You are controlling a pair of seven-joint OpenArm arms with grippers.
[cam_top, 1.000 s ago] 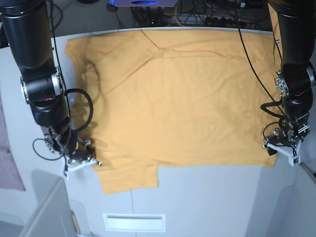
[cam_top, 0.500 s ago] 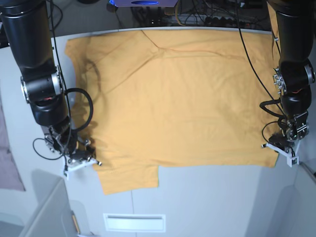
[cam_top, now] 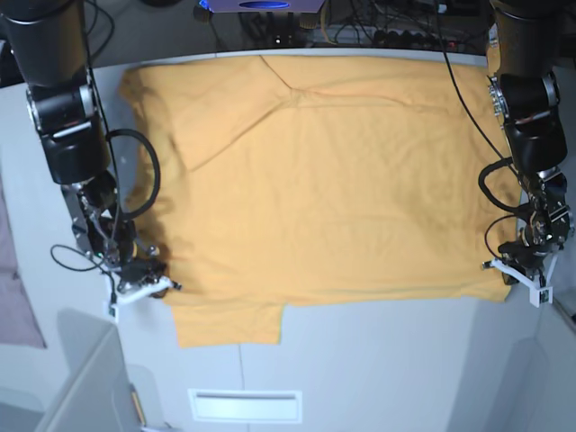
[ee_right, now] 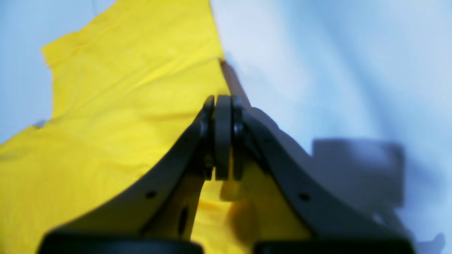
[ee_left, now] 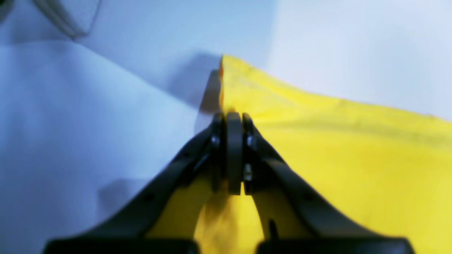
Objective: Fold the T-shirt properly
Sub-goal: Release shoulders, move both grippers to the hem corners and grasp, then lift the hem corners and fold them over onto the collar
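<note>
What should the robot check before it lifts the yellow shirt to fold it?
1. Left gripper shut on the T-shirt corner: ok.
2. Right gripper shut on the shirt's edge: ok.
3. Both grippers at the shirt's near edge: ok.
4. Shirt lying spread out on the table: ok, a few wrinkles.
5. Sleeve lying flat at the near edge: ok.
6. How much cloth each gripper pinches: cannot tell, too blurry.

I can read no text, label, brand, number or sign in any view. Near my grippers I see only plain cloth and bare surface, and the clutter beyond them in the base view is too small to read.
</note>
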